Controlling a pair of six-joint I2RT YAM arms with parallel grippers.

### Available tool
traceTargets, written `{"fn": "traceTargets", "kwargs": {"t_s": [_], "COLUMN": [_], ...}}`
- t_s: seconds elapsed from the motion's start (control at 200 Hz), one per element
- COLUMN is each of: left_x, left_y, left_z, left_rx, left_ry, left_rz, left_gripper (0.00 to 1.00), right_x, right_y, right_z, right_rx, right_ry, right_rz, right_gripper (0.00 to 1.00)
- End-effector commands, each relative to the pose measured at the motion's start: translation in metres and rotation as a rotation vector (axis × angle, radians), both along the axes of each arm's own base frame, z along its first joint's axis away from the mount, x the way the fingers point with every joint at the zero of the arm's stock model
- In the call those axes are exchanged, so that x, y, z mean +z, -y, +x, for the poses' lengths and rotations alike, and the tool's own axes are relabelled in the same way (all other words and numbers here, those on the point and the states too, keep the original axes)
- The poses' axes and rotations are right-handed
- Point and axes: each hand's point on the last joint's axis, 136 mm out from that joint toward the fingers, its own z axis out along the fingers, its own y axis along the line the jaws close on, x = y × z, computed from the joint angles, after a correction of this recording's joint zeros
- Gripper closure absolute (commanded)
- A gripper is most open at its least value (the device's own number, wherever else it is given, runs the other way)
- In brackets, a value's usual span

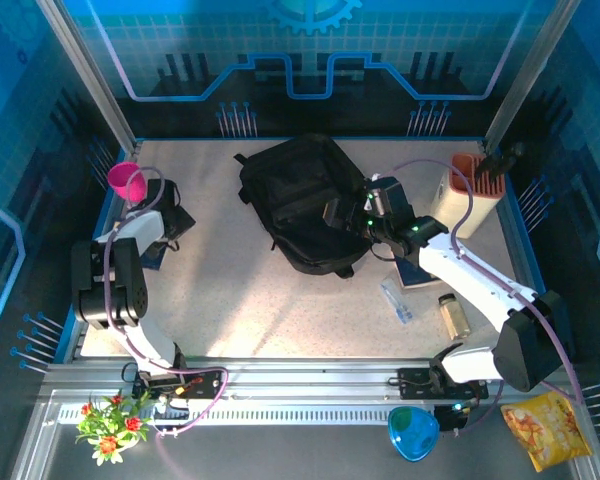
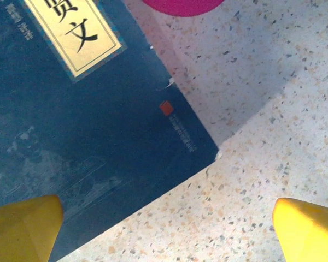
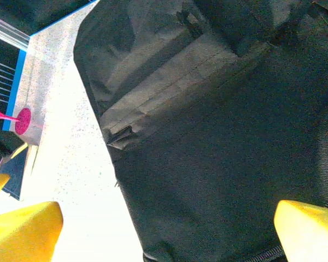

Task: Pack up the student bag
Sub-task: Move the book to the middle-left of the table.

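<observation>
Eyes on the student bag (image 1: 305, 205). It lies flat in the far middle of the tabletop (image 1: 280, 320), black and bulky. Its long axis runs far to near, with the near end swung a little to the right. A strap pokes out at its far-left corner. Which end is its top, I cannot tell.

The right fingers (image 1: 338, 213) are over the bag's right flank, spread wide and gripping nothing. In the right wrist view one yellow fingertip (image 3: 22, 232) sits above the pale tabletop, clear of the bag's edge, and the other (image 3: 309, 229) sits over dark fabric. I cannot tell whether that one touches it.

On the far left, the left fingers (image 1: 172, 220) are wide apart too and hold nothing. They hang over a dark blue book (image 2: 82, 136), whose corner points between the tips. The pink cup (image 1: 128, 180) stands just beyond the book.

Now for room. There is bare tabletop between bag and book, and a broad open band runs from the bag to the near edge. The right side is crowded. A second dark book (image 1: 415, 272) lies under the right arm, with a clear packet (image 1: 397, 300) and a small jar (image 1: 454, 315) near it. The beige holder (image 1: 470, 190) stands at the far-right wall.
</observation>
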Motion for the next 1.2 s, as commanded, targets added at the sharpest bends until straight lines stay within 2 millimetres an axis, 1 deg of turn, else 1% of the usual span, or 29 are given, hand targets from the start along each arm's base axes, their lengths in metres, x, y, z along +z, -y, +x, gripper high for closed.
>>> {"fn": "traceTargets", "kwargs": {"t_s": [0.0,0.095,0.29,0.41,0.495,0.58,0.655,0.77,0.855,0.915,1.031,1.081,1.126,1.196], "left_x": [-0.011,-0.021,-0.030,-0.036,-0.040,-0.040,-0.042,-0.047,-0.048,-0.046,-0.038,-0.031,-0.025,-0.011], "left_y": [0.002,0.004,0.014,0.030,0.046,0.066,0.089,0.129,0.163,0.188,0.229,0.242,0.249,0.251], "left_z": [-0.003,-0.006,-0.013,-0.019,-0.028,-0.037,-0.046,-0.058,-0.069,-0.077,-0.091,-0.097,-0.100,-0.101], "left_rx": [0.043,0.063,0.066,0.063,0.061,0.045,0.021,-0.037,-0.102,-0.151,-0.233,-0.272,-0.304,-0.333], "left_ry": [-0.044,-0.062,-0.087,-0.090,-0.114,-0.123,-0.122,-0.140,-0.163,-0.180,-0.186,-0.189,-0.191,-0.177], "left_rz": [-0.091,-0.144,-0.213,-0.292,-0.342,-0.374,-0.402,-0.443,-0.447,-0.455,-0.460,-0.457,-0.452,-0.442], "left_gripper": [0.01,0.03,0.03,0.04,0.09,0.10,0.10,0.13,0.13,0.13,0.13,0.13,0.13,0.13], "right_x": [0.012,0.016,0.022,0.023,0.022,0.020,0.018,0.013,0.009,0.007,0.000,-0.003,-0.005,-0.008], "right_y": [-0.005,-0.002,0.009,0.012,0.012,0.013,0.011,0.008,0.006,0.004,-0.003,-0.006,-0.011,-0.020], "right_z": [-0.002,-0.003,-0.008,-0.009,-0.009,-0.008,-0.007,-0.005,-0.004,-0.003,-0.003,-0.003,-0.003,-0.002], "right_rx": [0.013,0.006,-0.022,-0.035,-0.036,-0.041,-0.040,-0.036,-0.032,-0.031,-0.013,-0.006,0.012,0.043], "right_ry": [0.027,0.037,0.059,0.061,0.060,0.053,0.046,0.028,0.013,0.006,-0.013,-0.023,-0.027,-0.033], "right_rz": [0.032,0.031,0.023,0.021,0.022,0.020,0.019,0.020,0.023,0.025,0.022,0.016,0.009,-0.012], "right_gripper": [0.00,0.00,0.00,0.00,0.00,0.00,0.00,0.00,0.00,0.00,0.00,0.00,0.00,0.01]}}
